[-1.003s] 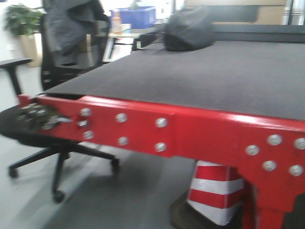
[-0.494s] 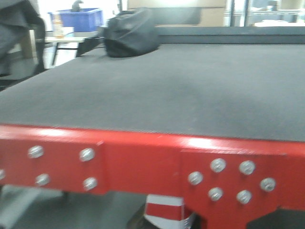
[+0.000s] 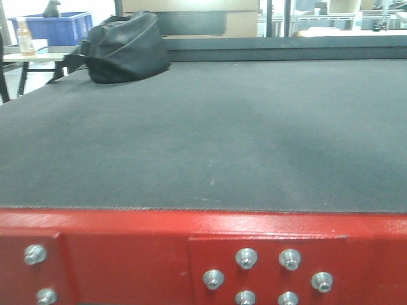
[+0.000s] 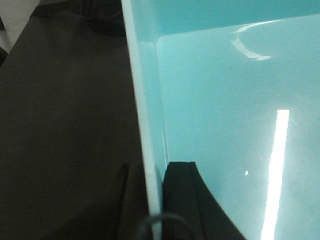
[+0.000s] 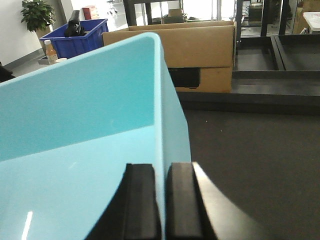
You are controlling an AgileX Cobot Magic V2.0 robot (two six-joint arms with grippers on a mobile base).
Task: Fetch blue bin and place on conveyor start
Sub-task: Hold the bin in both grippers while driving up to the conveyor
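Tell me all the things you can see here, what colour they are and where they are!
light turquoise plastic bin: one, turquoise, held by its walls between both grippers
wide black textured belt: one, black, fills the front view
red metal frame: one, red, along the belt's near edge
silver hex bolts: eight showing, silver, in the frame
soft black bag: one, black, on the belt's far left
dark blue plastic crate: one, blue, left background
brown cardboard box: one, brown, beyond the belt
orange-tinted bottle: one, by the crate
green potted plant: one, green, far left background
left gripper: one, black, shut on a bin wall
right gripper: one, black, shut on a bin wall
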